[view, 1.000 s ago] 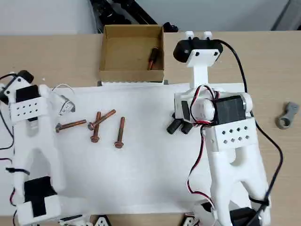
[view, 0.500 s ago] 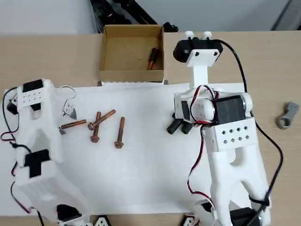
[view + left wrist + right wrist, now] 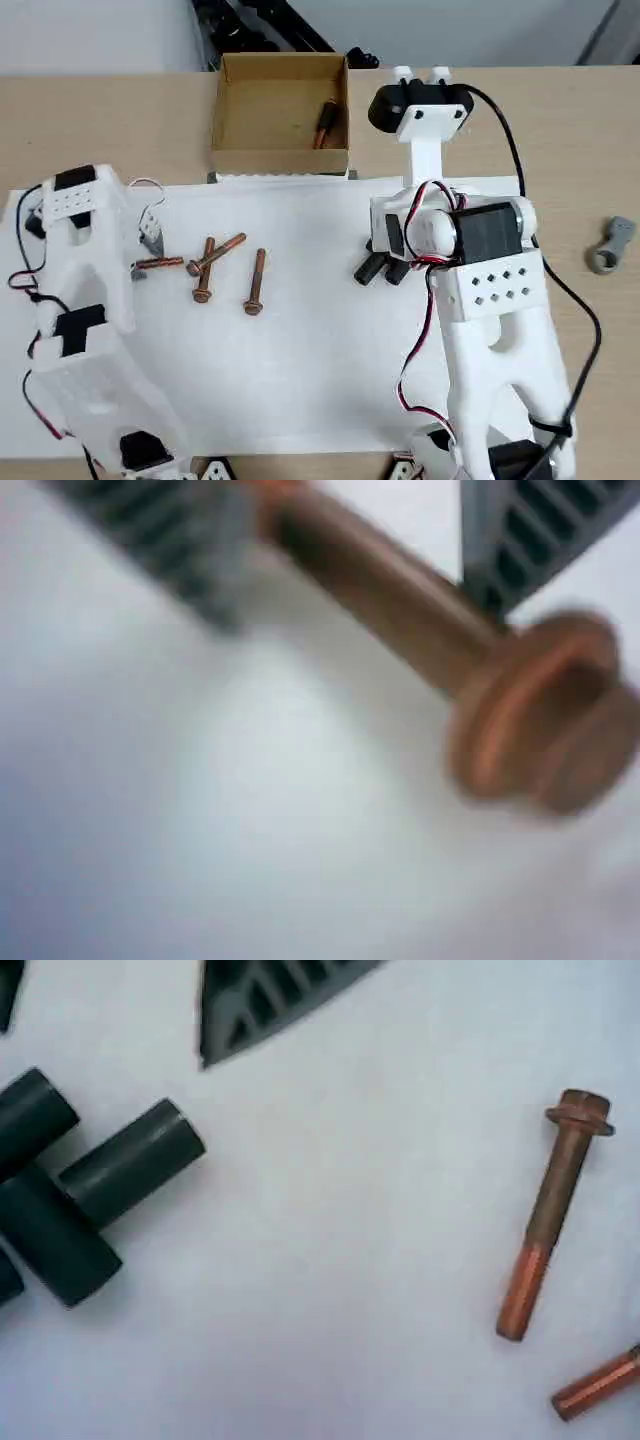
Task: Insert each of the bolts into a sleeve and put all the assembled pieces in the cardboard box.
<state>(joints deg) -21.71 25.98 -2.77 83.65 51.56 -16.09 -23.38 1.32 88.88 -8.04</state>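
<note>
Several copper bolts lie on the white mat (image 3: 320, 350): one (image 3: 160, 264) at the far left, a crossed pair (image 3: 210, 262), and one (image 3: 255, 282) standing apart. My left gripper (image 3: 148, 248) is down at the leftmost bolt (image 3: 400, 590) and open, with a finger on each side of the shaft. My right gripper (image 3: 388, 240) hangs open just above several black sleeves (image 3: 383, 268), which lie at differing angles (image 3: 130, 1165). The cardboard box (image 3: 280, 160) at the back holds one assembled piece (image 3: 326, 123).
In the right wrist view a bolt (image 3: 555, 1215) lies well apart from the sleeves, and a second bolt's tip (image 3: 595, 1385) shows beside it. A grey part (image 3: 610, 245) rests on the bare table at the far right. Dark equipment (image 3: 260, 25) stands behind the box.
My left arm has swung in toward the mat and brought its gripper down over the leftmost bolt. The right arm, other bolts and sleeves have kept still.
</note>
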